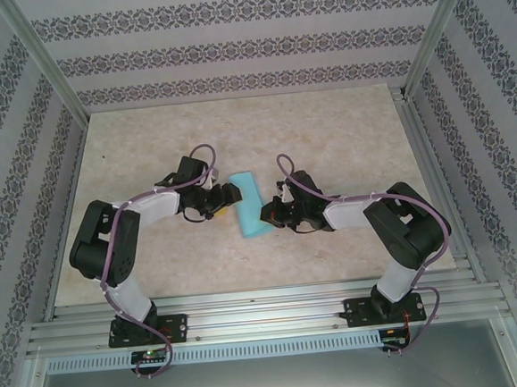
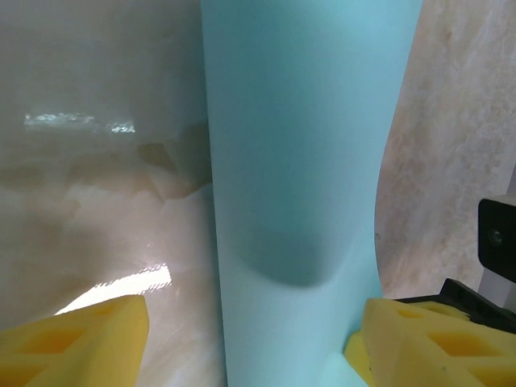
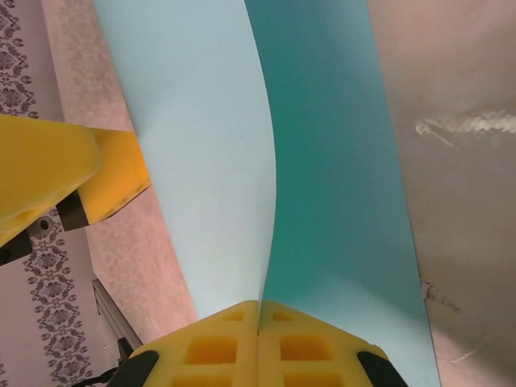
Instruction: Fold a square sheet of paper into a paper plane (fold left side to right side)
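Smack mid bench (image 1: 343, 133), the square sheet of paper (image 1: 249, 205) lies curled over. At its 4 o'clock the right end effector (image 1: 267, 214) pinches it tight; at 10 o'clock the left end effector (image 1: 232, 194) straddles it, spread wide.

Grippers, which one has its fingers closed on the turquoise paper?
The right gripper: its fingers pinch the turquoise paper; on the left gripper they stand wide apart.

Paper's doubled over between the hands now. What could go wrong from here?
The right hand pinches the paper at one edge only, so a pull could tear it or slip it free. The paper bows up uncreased in the left wrist view, so the fold may land crooked. The left hand is open around it and could snag it.
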Action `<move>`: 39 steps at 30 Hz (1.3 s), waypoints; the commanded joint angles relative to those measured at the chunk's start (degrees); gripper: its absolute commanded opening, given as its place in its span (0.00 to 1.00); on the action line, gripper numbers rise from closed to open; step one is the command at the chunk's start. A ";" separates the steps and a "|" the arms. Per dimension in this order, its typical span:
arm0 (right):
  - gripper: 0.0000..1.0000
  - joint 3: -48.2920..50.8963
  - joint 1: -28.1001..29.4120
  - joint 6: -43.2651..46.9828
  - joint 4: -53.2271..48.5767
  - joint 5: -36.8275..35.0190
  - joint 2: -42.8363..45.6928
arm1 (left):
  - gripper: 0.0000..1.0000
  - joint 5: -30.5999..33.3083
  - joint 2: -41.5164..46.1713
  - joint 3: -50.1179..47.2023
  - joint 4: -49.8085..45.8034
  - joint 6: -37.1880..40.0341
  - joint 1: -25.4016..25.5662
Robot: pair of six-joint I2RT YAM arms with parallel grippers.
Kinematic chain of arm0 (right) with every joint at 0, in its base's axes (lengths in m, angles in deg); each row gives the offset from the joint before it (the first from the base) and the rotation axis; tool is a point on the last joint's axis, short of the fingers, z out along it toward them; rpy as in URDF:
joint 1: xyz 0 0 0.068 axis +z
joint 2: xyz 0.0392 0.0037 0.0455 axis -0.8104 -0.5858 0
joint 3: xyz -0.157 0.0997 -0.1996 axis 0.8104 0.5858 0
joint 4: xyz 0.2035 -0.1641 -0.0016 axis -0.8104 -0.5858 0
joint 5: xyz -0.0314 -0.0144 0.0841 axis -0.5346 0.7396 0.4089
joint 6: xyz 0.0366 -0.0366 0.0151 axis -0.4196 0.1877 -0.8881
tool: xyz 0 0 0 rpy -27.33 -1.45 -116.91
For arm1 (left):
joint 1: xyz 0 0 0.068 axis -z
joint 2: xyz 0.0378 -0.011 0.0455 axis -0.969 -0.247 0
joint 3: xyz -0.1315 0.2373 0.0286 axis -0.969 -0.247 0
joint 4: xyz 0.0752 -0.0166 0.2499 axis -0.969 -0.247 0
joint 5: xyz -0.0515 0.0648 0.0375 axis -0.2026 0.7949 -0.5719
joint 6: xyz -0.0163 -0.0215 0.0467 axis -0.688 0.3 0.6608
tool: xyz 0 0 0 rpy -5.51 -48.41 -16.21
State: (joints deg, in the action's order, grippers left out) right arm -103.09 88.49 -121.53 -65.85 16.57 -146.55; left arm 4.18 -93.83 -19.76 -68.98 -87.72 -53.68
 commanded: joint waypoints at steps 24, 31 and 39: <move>0.39 1.80 -4.56 5.31 -7.59 -2.72 5.81 | 0.43 5.84 -9.02 9.45 -7.06 6.07 3.76; 0.42 1.01 -7.08 10.37 -15.01 -4.38 8.26 | 0.42 5.60 -10.86 12.50 -11.60 12.54 3.87; 0.43 1.10 -7.23 10.31 -14.33 -4.55 7.75 | 0.48 5.69 -12.23 14.60 -15.43 16.92 4.33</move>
State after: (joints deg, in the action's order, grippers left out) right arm -101.85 81.45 -112.63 -80.05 13.29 -138.90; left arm 8.59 -104.72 -6.43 -80.59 -74.54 -50.25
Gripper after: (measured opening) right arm 0.428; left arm 0.469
